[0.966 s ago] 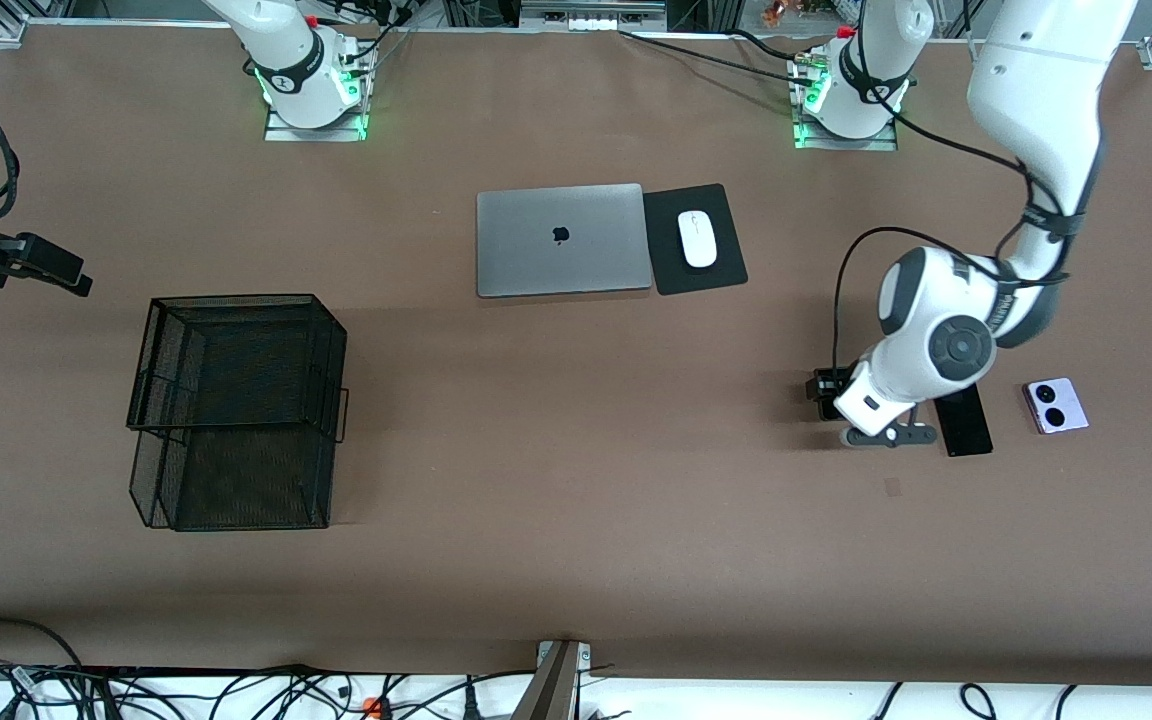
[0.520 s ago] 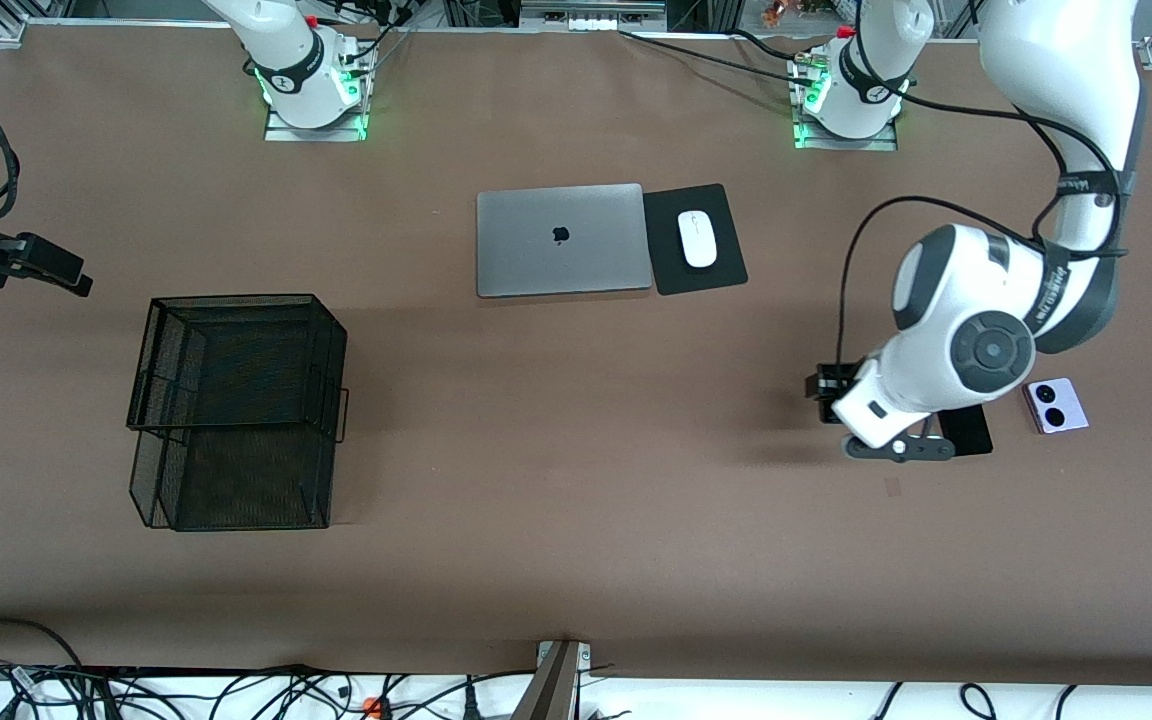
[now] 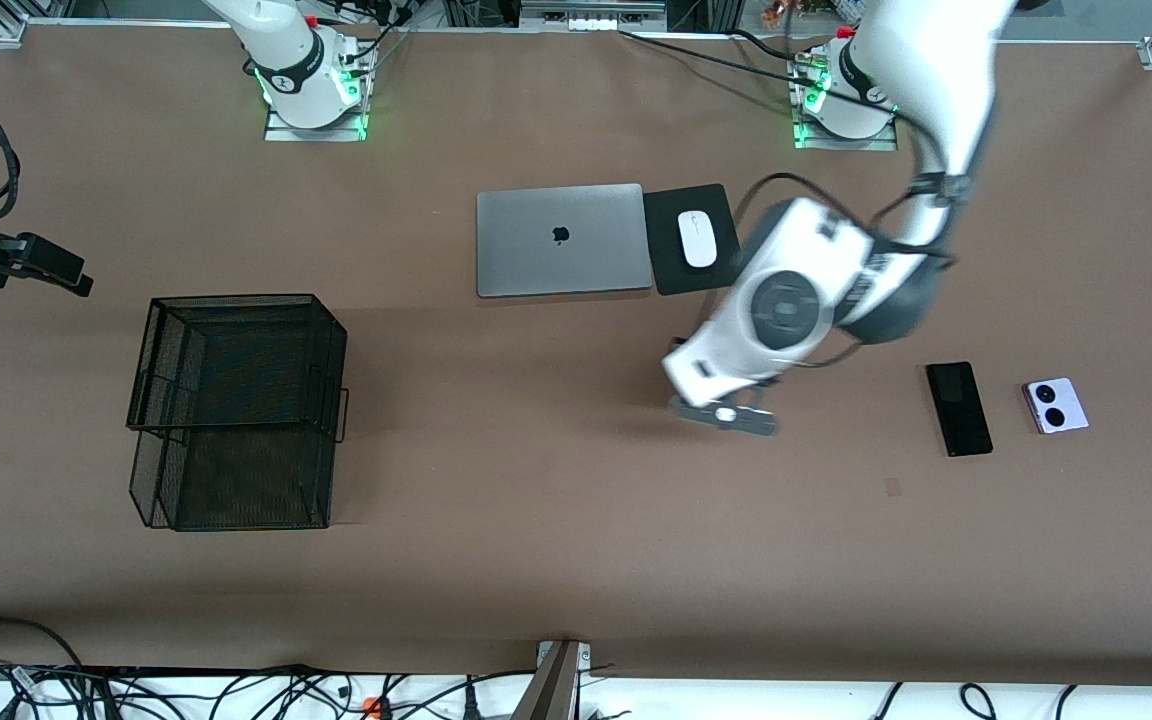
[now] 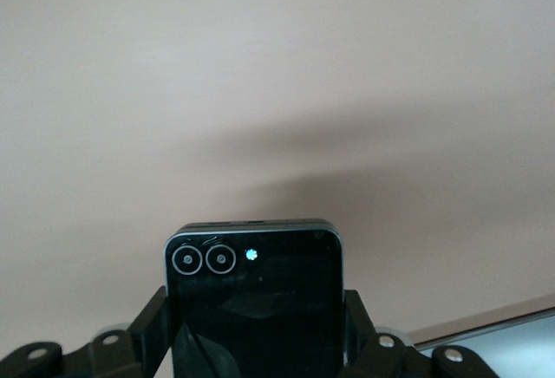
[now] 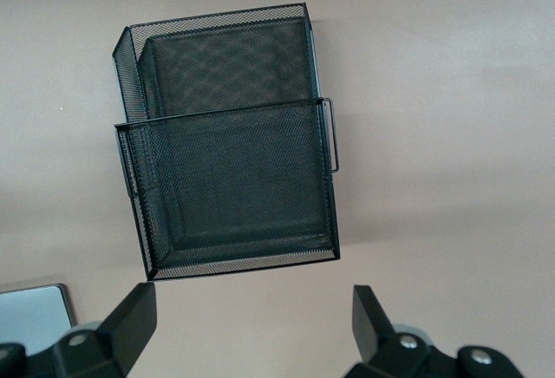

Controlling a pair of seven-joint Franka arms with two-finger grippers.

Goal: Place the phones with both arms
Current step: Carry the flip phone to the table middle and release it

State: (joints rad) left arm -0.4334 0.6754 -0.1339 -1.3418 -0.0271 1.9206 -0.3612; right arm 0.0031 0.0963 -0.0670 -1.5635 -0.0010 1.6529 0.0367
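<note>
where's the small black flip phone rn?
The small square black flip phone is held in the left gripper, in the air over bare table near the black mouse pad.

We were in a robotics lab: two white arms [image 3: 836, 290] were bolted to a brown table [image 3: 536, 560], their bases lit green, with aluminium framing along one edge and loose cables [image 3: 236, 695] tangled below the other edge.

Left gripper [image 4: 257, 352] & bottom of its black flip phone [image 4: 253, 300] cut off at edge; front view hides the phone under the arm. Right gripper [image 5: 251, 319] partly cropped.
</note>
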